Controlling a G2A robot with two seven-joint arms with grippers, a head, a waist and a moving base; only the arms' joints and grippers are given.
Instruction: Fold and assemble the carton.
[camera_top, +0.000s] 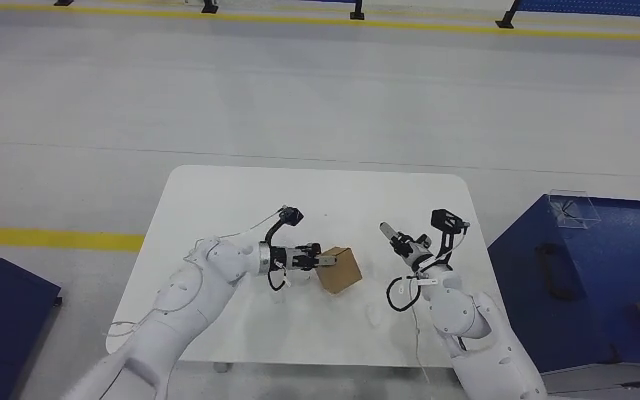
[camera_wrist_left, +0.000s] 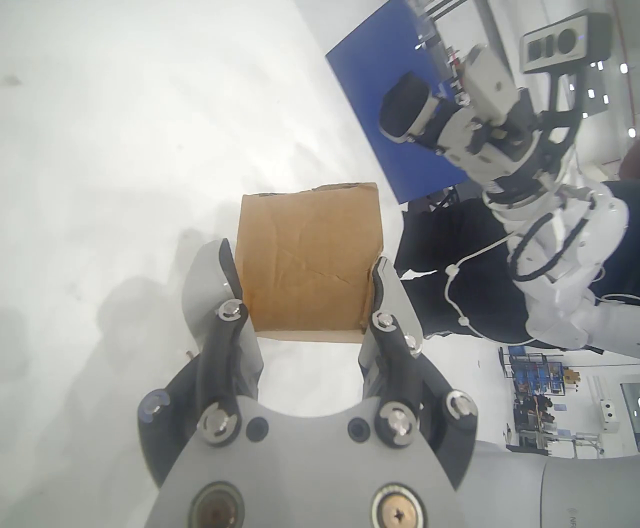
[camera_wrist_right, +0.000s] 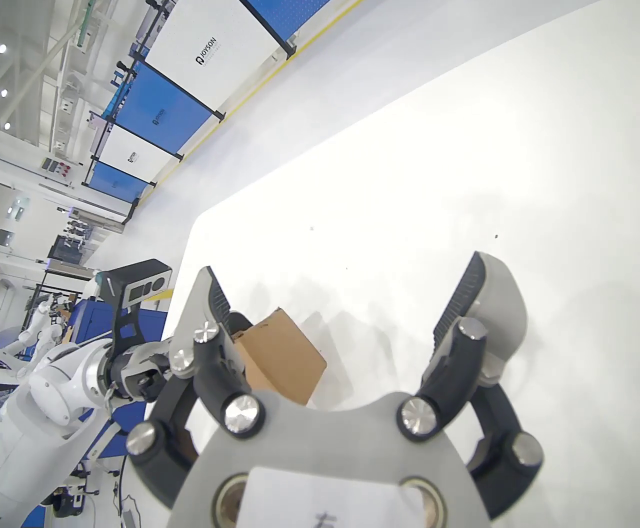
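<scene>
Top view overhead, down on table (camera_top: 300, 200); wrist views near, seemingly low, sharing carton (camera_wrist_left: 310, 270)

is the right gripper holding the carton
No, the right gripper stands open with nothing between its jaws; the carton is held by the left gripper.

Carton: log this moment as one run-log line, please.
carton: box-shaped, over white table | left gripper: shut on carton, one finger per side | right gripper: open, empty, apart from carton
</scene>
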